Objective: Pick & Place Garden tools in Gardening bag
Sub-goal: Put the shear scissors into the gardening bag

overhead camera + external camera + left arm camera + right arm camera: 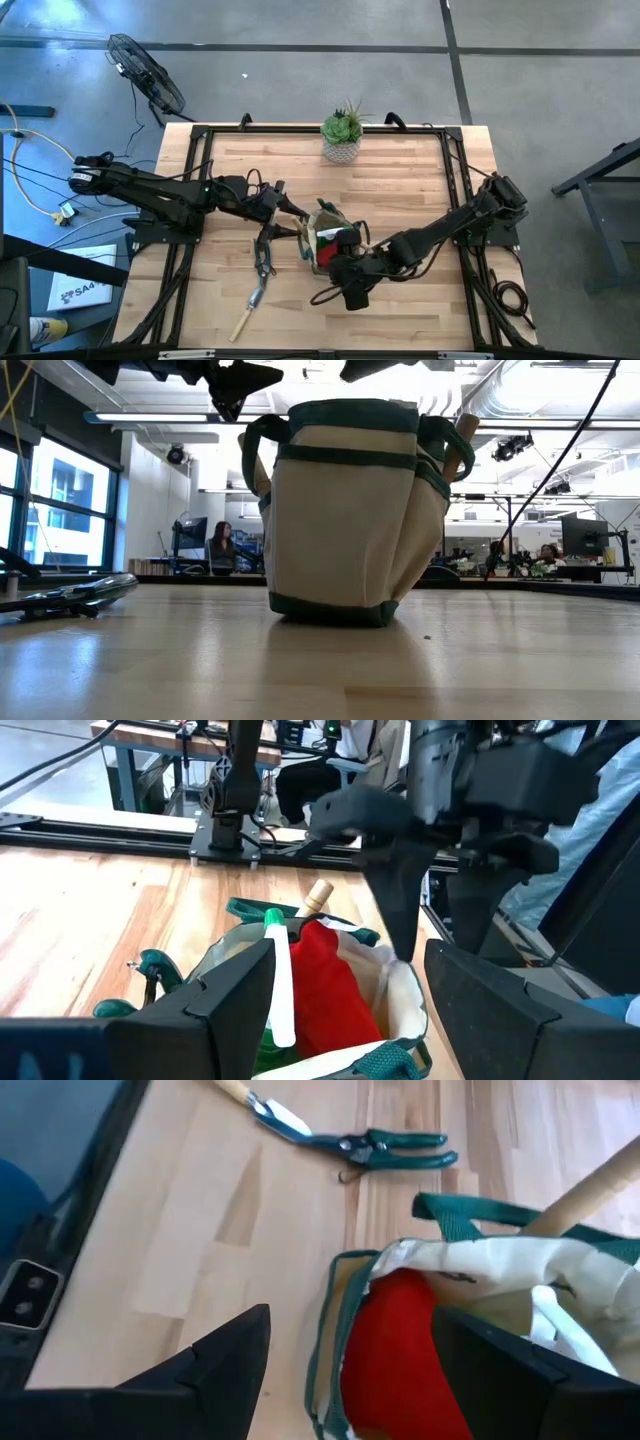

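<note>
Pruners (264,255): lying flat on the table, on the left arm's side of the bag, not yet picked up.
Trowel (250,310): just beyond the pruners toward the front edge, wooden handle pointing away from the bag; the two lie nearly end to end.
Long axis: both run roughly front to back, tilted a little, so a grasp across the handles looks the easiest.
Bag (322,238): upright near the table's middle, already holding a red glove (325,985), a spray bottle's white nozzle (280,985) and a wooden handle (590,1190).
Left gripper (290,207): fingers apart, empty, hovering at the bag's rim; the pruners sit near it, toward the front edge.
Right gripper (352,290): fingers apart, empty, above the bag's other side.
Nearer arm: the left, I'd judge; the right would have to cross over the bag.
Plant (342,133): at the far edge, well apart.
</note>
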Available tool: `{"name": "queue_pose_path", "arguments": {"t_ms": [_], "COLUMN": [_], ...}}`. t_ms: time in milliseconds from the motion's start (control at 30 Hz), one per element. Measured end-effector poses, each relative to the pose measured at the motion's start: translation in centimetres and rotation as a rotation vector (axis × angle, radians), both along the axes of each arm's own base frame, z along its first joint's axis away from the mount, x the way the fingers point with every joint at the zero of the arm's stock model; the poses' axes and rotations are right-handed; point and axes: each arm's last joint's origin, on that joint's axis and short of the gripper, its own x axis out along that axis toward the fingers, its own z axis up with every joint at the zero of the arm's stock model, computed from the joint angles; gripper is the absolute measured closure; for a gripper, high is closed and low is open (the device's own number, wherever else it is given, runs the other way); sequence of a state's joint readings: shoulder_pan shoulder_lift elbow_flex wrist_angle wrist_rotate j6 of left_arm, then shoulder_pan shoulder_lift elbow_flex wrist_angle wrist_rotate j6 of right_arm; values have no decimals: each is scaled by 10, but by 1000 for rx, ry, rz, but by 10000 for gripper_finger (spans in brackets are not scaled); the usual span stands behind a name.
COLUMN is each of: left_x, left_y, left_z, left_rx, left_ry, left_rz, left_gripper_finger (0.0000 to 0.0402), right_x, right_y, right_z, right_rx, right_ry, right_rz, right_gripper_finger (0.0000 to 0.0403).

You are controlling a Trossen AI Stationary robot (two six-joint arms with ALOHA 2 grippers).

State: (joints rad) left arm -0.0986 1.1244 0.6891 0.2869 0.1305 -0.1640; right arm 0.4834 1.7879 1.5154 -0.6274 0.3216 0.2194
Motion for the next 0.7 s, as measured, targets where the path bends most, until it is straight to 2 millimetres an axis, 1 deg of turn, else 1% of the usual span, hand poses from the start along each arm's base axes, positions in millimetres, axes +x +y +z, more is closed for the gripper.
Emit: {"name": "queue_pose_path", "arguments": {"t_ms": [100,200,333,433,600,700], "left_x": [-2,-10,-30,-49,-73,-82], "left_y": [0,-1,-1,-5,-16,-24], "left_z": [2,12,30,38,38,34], "left_rx": [-3,-13,-29,-62,-56,-70], "left_ry": [-4,-53,-118,-109,-28,35], "left_rz": [-18,-63,-115,-137,-98,-73], "left_gripper_finger": [148,148,148,148,148,148], "right_x": [-5,-12,-25,-36,-49,-55], "right_y": [3,4,8,13,25,31], "right_z": [8,19,35,46,53,55], "right_rx": [11,34,59,92,170,220], "right_ry": [-20,-43,-82,-106,-89,-70], "right_rz": [19,38,61,73,138,165], "right_gripper_finger": [135,135,135,135,135,135]}}
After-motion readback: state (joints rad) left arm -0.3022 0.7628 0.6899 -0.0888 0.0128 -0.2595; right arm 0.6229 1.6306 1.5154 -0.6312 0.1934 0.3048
